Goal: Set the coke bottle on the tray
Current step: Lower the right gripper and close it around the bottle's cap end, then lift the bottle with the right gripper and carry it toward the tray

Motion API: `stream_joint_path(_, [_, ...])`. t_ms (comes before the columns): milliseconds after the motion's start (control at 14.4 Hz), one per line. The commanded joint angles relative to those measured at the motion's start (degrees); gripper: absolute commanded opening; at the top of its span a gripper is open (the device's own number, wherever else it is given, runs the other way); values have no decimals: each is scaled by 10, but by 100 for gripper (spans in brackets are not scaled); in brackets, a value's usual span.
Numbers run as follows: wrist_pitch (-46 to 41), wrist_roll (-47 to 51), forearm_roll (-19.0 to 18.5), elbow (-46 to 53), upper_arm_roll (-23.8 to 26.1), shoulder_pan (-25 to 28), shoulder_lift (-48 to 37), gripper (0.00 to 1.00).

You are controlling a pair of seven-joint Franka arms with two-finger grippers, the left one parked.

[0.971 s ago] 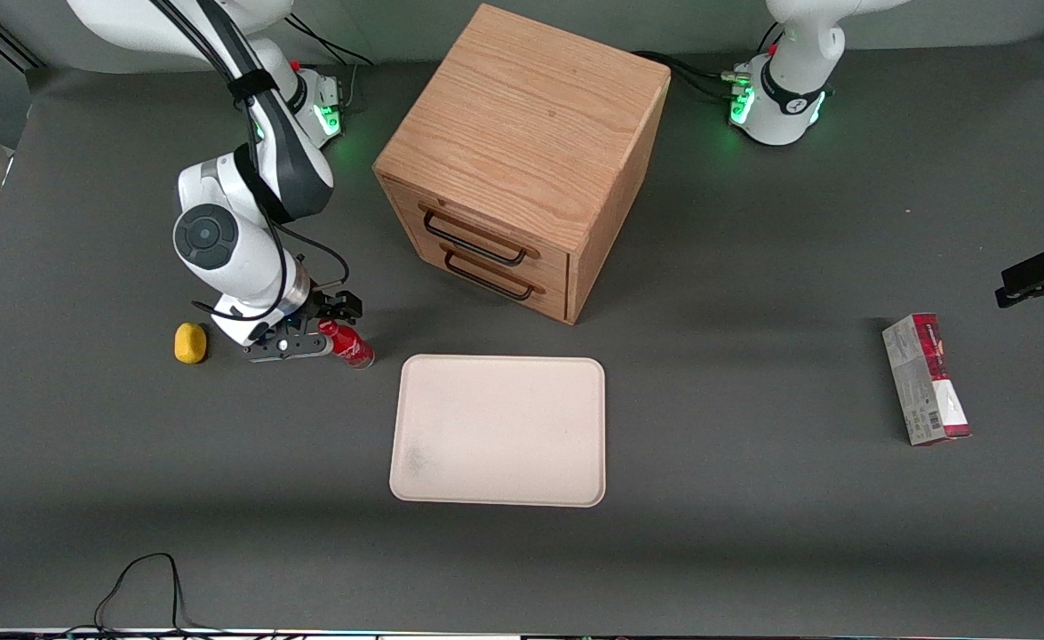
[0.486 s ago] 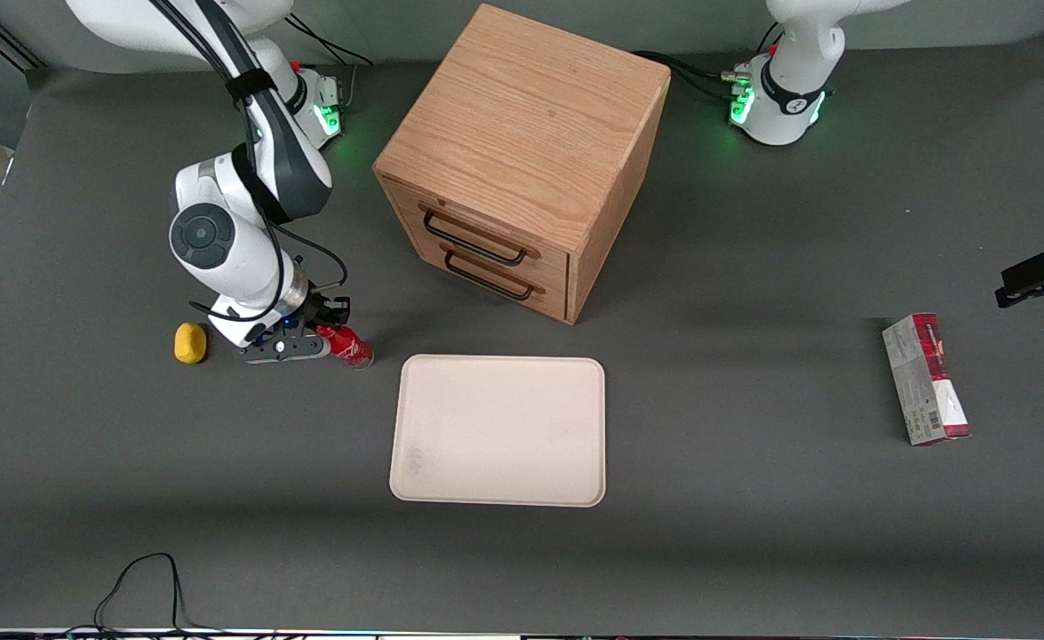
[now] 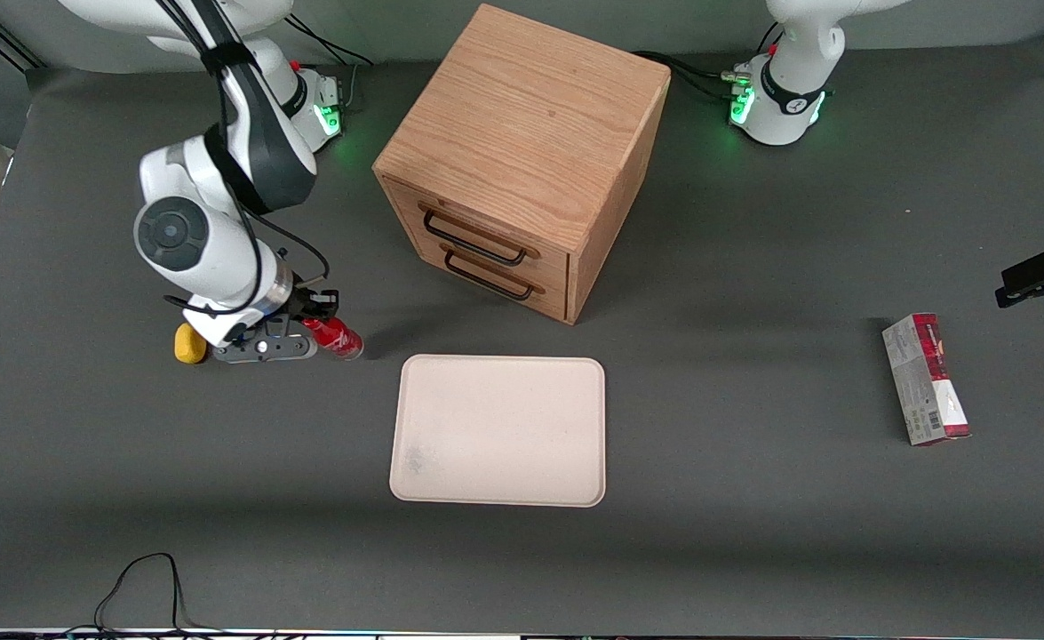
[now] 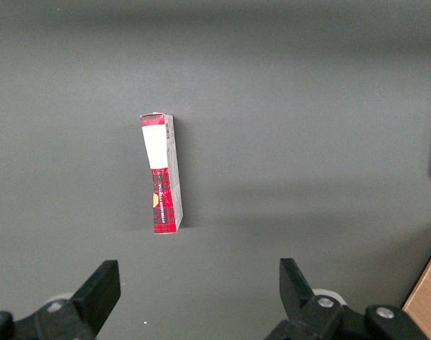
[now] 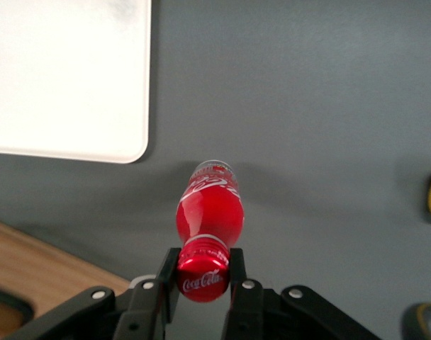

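Observation:
My right gripper [image 3: 311, 322] is shut on the neck and cap of the small red coke bottle [image 3: 335, 338], which hangs tilted just above the table. In the right wrist view the red cap with white lettering sits clamped between the two black fingers [image 5: 168, 276], and the bottle [image 5: 210, 212] points down at the grey table. The cream tray [image 3: 499, 430] lies flat a short way toward the parked arm's end from the bottle; its rounded corner shows in the right wrist view [image 5: 95, 113].
A wooden two-drawer cabinet [image 3: 522, 160] stands farther from the front camera than the tray. A yellow lemon-like object [image 3: 187, 345] lies beside the gripper. A red-and-grey carton [image 3: 925, 379] lies toward the parked arm's end, also in the left wrist view [image 4: 162, 173].
The arm has risen, carrying the coke bottle with it by the neck; the bottle is off the table and tilted.

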Motion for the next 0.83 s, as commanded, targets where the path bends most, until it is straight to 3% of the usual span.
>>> stream_joint_path(0, [-109, 14, -1, 99, -9, 1, -1, 0])
stream_joint_path(416, [-277, 8, 0, 222, -21, 1, -36, 0])
stream_joint_path(763, [-292, 10, 6, 260, -21, 1, -23, 0])
